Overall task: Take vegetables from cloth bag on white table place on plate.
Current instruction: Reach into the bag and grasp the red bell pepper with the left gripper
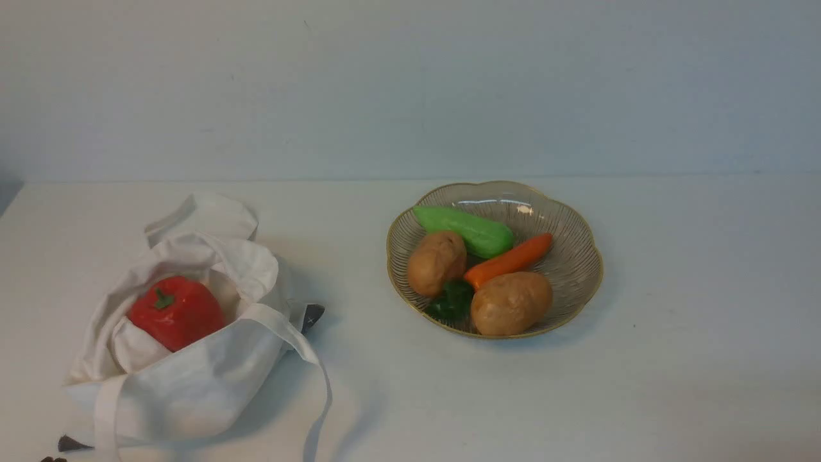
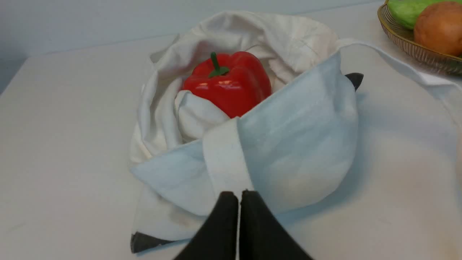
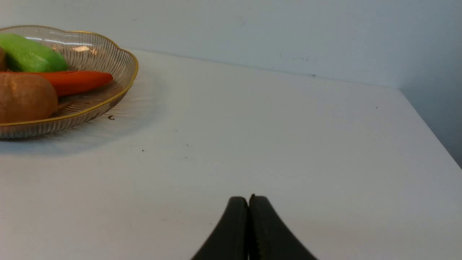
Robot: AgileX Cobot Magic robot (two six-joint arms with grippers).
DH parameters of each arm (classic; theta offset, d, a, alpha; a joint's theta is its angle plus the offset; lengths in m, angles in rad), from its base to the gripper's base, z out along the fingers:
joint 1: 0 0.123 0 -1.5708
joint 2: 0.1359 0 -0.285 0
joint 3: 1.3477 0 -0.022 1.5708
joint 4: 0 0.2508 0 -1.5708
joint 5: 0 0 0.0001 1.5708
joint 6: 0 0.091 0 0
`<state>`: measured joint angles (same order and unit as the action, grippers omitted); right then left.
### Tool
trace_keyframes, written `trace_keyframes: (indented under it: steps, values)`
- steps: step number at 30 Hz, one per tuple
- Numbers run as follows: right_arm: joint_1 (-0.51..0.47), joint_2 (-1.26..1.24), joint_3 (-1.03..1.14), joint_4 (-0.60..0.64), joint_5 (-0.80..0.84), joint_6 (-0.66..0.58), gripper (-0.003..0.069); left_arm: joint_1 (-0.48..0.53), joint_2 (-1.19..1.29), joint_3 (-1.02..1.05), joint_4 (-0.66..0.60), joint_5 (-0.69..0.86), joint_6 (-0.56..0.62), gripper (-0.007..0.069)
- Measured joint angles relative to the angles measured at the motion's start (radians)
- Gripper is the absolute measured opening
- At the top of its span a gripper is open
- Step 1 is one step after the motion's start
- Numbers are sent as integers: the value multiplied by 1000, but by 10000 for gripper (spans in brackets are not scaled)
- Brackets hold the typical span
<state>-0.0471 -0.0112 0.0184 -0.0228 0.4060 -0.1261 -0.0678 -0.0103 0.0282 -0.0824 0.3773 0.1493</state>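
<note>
A glossy red bell pepper [image 1: 176, 312] with a green stem lies in the open off-white cloth bag [image 1: 186, 378] at the front left of the white table [image 1: 673, 359]. It also shows in the left wrist view [image 2: 229, 85], inside the bag [image 2: 296, 144]. The glass plate [image 1: 574, 256] with a gold rim stands mid-table. My left gripper [image 2: 239, 196] is shut and empty, just short of the bag's near side. My right gripper [image 3: 248, 200] is shut and empty over bare table, apart from the plate [image 3: 108, 97]. Neither gripper shows in the front view.
The plate holds two brown potatoes [image 1: 512, 303], an orange carrot [image 1: 510, 260], a light green cucumber [image 1: 465, 230] and a dark green leafy piece [image 1: 452, 301]. A long bag strap [image 1: 317, 378] trails toward the table's front. A wall stands behind the table.
</note>
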Motion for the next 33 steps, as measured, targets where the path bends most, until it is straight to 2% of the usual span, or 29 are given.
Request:
trace_keyframes:
  steps: [26, 29, 33]
  values:
    - [0, 0, 0, 0, 0, 0, -15, 0, 0, 0, 4, -5, 1, -5]
    - [0, 0, 0, 0, 0, 0, -15, 0, 0, 1, -56, -59, -26, -5]
    - [0, 0, 0, 0, 0, 0, -15, 0, 0, 1, -251, -197, -105, -5]
